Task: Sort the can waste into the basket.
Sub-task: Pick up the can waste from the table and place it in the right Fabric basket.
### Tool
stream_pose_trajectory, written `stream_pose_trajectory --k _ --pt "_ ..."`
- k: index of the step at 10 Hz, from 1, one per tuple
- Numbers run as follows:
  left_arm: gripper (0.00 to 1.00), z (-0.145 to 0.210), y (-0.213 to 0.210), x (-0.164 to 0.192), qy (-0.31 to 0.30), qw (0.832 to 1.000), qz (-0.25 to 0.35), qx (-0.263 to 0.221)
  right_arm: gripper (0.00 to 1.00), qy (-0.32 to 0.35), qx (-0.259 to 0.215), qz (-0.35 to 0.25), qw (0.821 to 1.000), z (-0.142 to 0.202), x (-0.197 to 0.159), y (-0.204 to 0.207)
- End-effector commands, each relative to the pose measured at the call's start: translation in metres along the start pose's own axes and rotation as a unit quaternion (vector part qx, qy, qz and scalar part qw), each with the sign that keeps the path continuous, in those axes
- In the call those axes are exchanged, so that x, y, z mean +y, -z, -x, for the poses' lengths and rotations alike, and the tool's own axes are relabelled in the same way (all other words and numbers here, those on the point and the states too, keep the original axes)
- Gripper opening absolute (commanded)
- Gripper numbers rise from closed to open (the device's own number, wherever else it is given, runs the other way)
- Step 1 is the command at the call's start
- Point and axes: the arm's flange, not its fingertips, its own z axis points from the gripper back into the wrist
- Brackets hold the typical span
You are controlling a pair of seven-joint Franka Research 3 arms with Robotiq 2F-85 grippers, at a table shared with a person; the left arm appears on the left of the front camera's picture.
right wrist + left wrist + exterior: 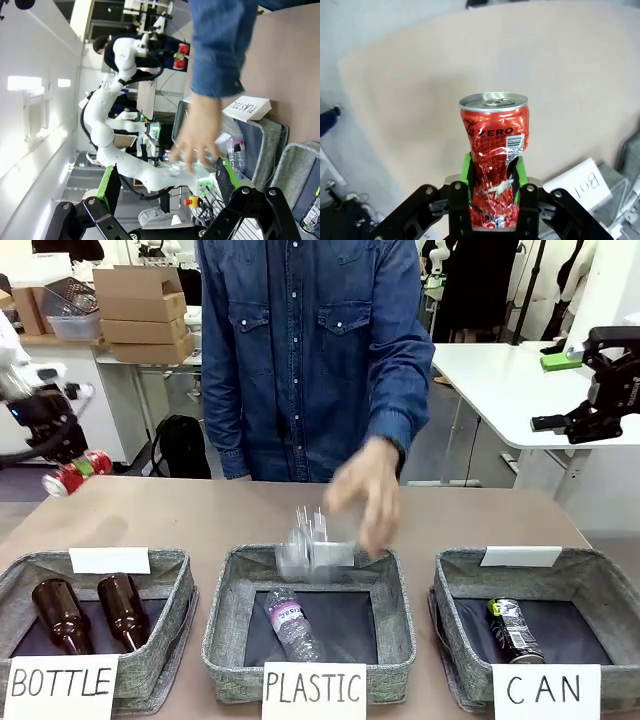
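My left gripper [72,462] is shut on the red can [78,474], holding it in the air above the table's far left corner. In the left wrist view the dented red can [494,142] stands between the green pads [466,170] of the gripper [492,187]. The black can [515,630] lies inside the grey basket signed "CAN" [600,565] at the front right. High at the right, my right gripper [556,392] is open and holds nothing. In its own view the right gripper [167,185] is wide open, with the black can [312,212] at the bottom right corner.
A person's hand [365,498] holds a blurred clear plastic bottle [312,540] over the middle "PLASTIC" basket [225,625], where another clear bottle [290,625] lies. The left "BOTTLE" basket [165,635] holds two brown bottles [62,615]. Bare tabletop [200,515] lies behind the baskets.
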Motion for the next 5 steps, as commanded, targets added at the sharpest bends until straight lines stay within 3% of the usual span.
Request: stream_pose_trajectory --k 1,3,5 --pt "0.00 0.042 -0.037 -0.027 0.047 0.998 0.047 -0.006 1.00 -0.010 0.004 -0.001 1.000 -0.001 0.000 -0.002" --pt "0.00 0.098 -0.062 -0.073 0.145 0.987 0.053 -0.040 1.00 -0.010 0.004 -0.001 1.000 -0.001 0.000 -0.002" --pt "0.00 0.149 -0.061 -0.127 0.245 0.967 0.036 -0.055 1.00 -0.010 0.004 -0.001 1.000 -0.001 0.000 -0.002"
